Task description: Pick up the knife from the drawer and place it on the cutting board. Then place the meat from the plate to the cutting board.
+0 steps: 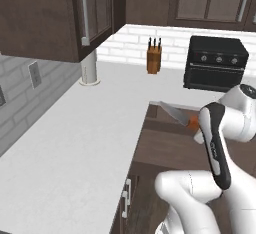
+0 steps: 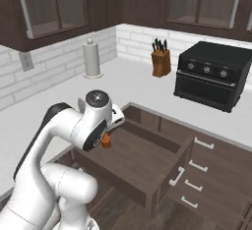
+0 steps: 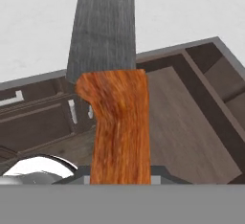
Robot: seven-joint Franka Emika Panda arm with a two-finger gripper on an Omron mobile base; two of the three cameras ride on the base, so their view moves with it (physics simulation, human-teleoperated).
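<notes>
My gripper (image 1: 196, 126) is shut on the knife's orange handle (image 3: 119, 127) and holds the knife (image 1: 176, 114) in the air above the open drawer (image 1: 165, 150). The silver-grey blade (image 3: 103, 27) points away from the hand, toward the white counter's edge. In the right base view the handle (image 2: 106, 141) pokes out below the hand, over the drawer's bare wooden floor (image 2: 142, 161). The arm's link covers most of the fingers. The cutting board, the plate and the meat are out of view.
A tan knife block (image 2: 160, 59) with dark-handled knives and a black toaster oven (image 2: 211, 74) stand at the back of the white counter (image 1: 75, 138). A paper towel roll (image 2: 92, 58) stands on the left. Upper cabinets (image 1: 55, 13) hang overhead. Shut drawers (image 2: 197, 167) lie to the right.
</notes>
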